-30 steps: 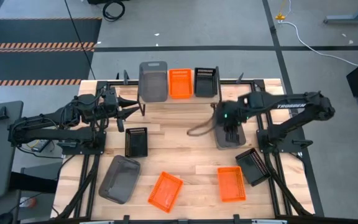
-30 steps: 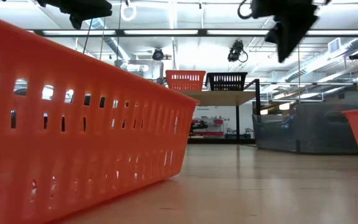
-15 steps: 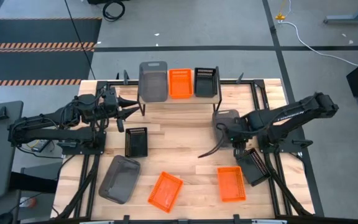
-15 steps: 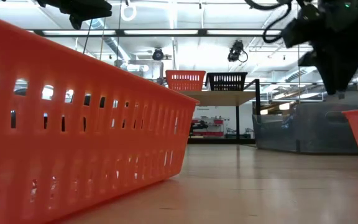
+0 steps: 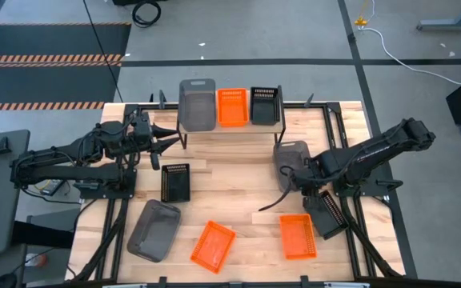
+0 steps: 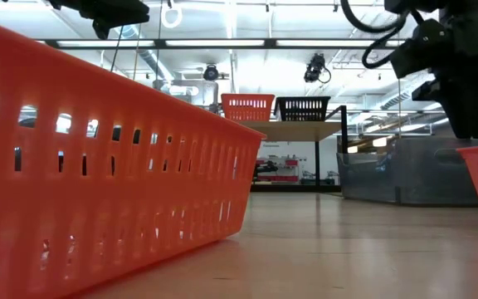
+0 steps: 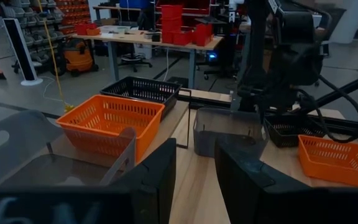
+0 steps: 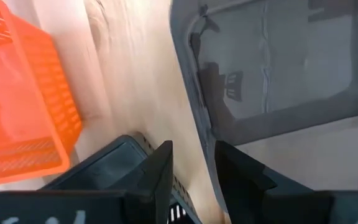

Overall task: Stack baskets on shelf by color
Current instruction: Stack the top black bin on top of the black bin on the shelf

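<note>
Beside the low wooden-topped shelf [image 5: 229, 108], right gripper [image 5: 304, 182] hovers with fingers narrowly parted over the grey plastic basket's [image 5: 292, 158] near rim, which it should straddle squarely before closing; left gripper [image 5: 166, 138] waits, narrowly parted

The shelf [image 5: 230, 120] stands at the table's [image 5: 238, 180] 12 o'clock edge, with three baskets in a row on it: one at the left end [image 5: 197, 104], one in the middle [image 5: 231, 106], one at the right end [image 5: 265, 105]. At 9 o'clock from the table's centre lies a basket [image 5: 175, 182]; at 3 o'clock another [image 5: 293, 156], with the right gripper [image 5: 302, 181] at its 6 o'clock edge. Toward 6 o'clock sit four more: far left [image 5: 154, 230], next [image 5: 214, 246], then [image 5: 298, 236], and one [image 5: 326, 213] at 4 o'clock. The left gripper [image 5: 169, 138] hangs just at 9 o'clock of the shelf.
</note>
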You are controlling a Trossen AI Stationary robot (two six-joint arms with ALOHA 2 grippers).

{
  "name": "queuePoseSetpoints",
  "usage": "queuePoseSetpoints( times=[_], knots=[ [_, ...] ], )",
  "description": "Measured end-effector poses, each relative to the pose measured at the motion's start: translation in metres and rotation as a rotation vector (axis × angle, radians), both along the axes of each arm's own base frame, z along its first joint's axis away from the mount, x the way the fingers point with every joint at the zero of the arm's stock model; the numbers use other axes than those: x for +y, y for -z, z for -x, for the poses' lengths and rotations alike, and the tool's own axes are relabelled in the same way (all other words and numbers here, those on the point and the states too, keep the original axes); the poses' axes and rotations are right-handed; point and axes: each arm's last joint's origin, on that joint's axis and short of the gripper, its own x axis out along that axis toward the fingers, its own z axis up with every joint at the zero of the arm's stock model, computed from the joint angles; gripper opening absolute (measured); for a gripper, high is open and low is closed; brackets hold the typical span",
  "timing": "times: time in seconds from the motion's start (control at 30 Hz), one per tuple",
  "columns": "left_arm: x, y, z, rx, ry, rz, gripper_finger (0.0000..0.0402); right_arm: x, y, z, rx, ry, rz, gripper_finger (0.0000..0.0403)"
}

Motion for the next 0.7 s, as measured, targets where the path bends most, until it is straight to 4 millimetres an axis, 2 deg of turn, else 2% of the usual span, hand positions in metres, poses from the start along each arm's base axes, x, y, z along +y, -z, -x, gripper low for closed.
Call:
queuePoseSetpoints(
  times=[0.17,0.4,0.5,0.63,0.7],
  knots=[
    [0.0,0.0,0.0,0.004,0.0,0.001,0.0117,-0.002,0.008,0.004,0.023,0.01,0.03,0.0126],
    [0.0,0.0,0.0,0.004,0.0,0.001,0.0117,-0.002,0.02,0.002,-0.03,0.02,0.034,0.0116],
    [0.0,0.0,0.0,0.004,0.0,0.001,0.0117,-0.001,0.022,0.0,-0.062,0.008,0.026,0.0088],
    [0.0,0.0,0.0,0.004,-0.001,0.001,0.0117,0.003,0.02,-0.01,-0.163,-0.048,-0.015,0.0025],
    [0.0,0.0,0.0,0.004,-0.001,0.001,0.0117,0.006,0.018,-0.016,-0.23,-0.094,-0.045,0.0012]
  ],
)
